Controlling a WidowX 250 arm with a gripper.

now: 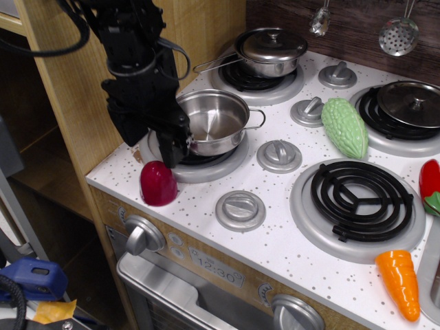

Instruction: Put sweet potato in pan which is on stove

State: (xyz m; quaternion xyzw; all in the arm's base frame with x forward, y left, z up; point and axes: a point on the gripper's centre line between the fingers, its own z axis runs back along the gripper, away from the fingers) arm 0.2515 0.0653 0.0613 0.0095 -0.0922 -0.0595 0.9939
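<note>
The sweet potato (158, 183), a dark red dome-shaped toy, stands on the white speckled stove (275, 227) at its front left corner. The pan (213, 122), a shiny lidless steel pot, sits on the front left burner just behind it. My black gripper (172, 150) hangs over the left side of that burner, directly above and slightly behind the sweet potato and beside the pan's left rim. Its fingers point down, and I cannot tell how far apart they are. It holds nothing that I can see.
A lidded steel pot with a long handle (268, 51) sits on the back left burner. A bumpy green gourd (344, 127) lies mid-stove. An orange carrot (400, 283) lies at the front right. A wooden panel (62, 82) rises at the left.
</note>
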